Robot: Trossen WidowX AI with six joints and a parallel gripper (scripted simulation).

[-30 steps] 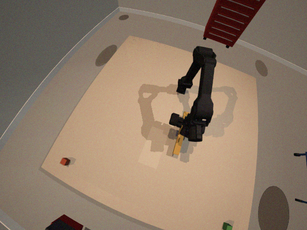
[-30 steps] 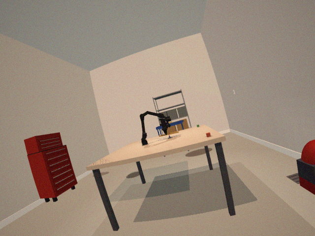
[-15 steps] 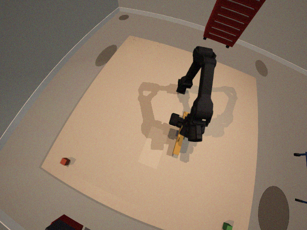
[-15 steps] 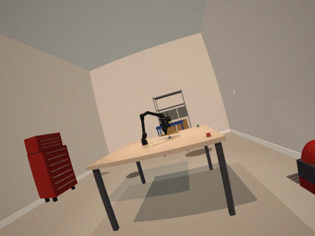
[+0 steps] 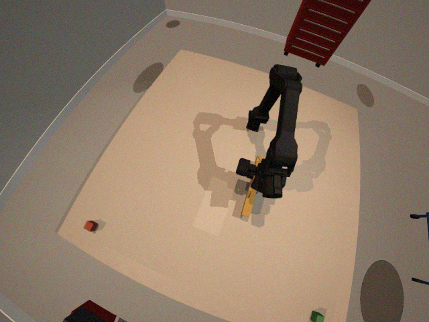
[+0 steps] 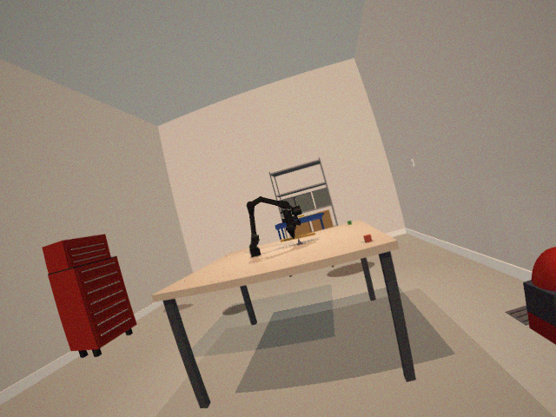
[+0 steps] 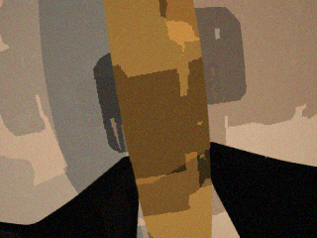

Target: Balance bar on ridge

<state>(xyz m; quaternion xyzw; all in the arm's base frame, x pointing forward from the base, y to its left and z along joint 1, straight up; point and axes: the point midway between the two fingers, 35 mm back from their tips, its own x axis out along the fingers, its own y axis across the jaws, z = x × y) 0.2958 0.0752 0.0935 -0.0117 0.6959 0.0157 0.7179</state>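
The yellow-orange bar (image 5: 247,208) (image 6: 307,235) (image 7: 163,109) is long and narrow. My gripper (image 5: 255,187) (image 6: 293,236) (image 7: 169,159) is shut on it, with a black finger on each side in the wrist view. In the exterior view the bar is held a little above the table (image 6: 215,274) (image 5: 155,138) and looks roughly level. A small grey ridge (image 6: 299,241) stands on the table under the bar there. I cannot tell whether bar and ridge touch. The arm and bar largely hide the ridge from above.
A red cube (image 5: 90,225) (image 6: 367,238) lies near one table corner. A green cube (image 5: 316,316) (image 6: 349,222) lies near another. A red tool cabinet (image 5: 320,33) (image 6: 85,296) stands on the floor beyond the table. Arm shadows fall around the bar.
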